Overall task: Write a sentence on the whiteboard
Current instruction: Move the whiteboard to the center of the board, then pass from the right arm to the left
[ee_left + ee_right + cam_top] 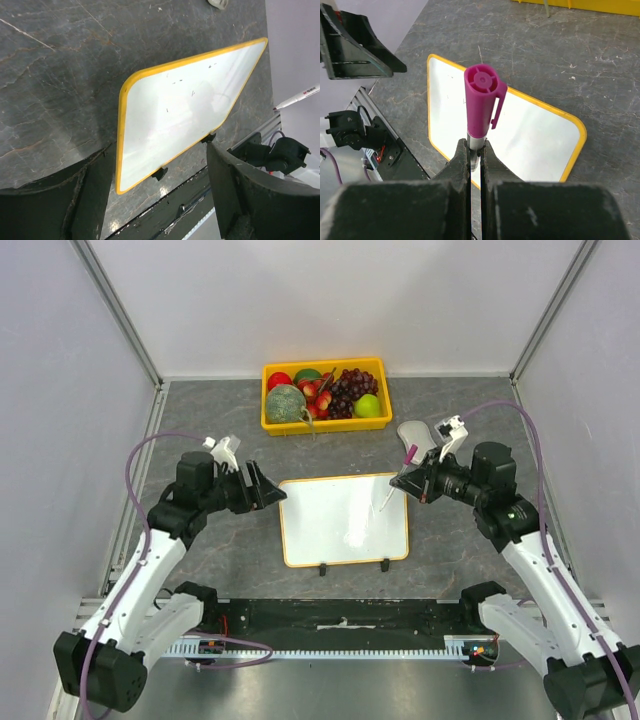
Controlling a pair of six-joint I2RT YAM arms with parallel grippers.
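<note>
The whiteboard lies flat in the middle of the table, white with a yellow-orange rim. It also shows in the left wrist view and the right wrist view. No pink sentence shows on it, only a few faint specks. My right gripper is shut on a marker with a magenta cap end. The marker's tip hangs over the board's right part. My left gripper is open and empty, just off the board's left edge, and the board shows between its fingers.
A yellow fruit tray with grapes, a melon and other fruit stands at the back. A pale grey object lies behind the right gripper. Two black clips sit on the board's near edge. A black rail runs along the front.
</note>
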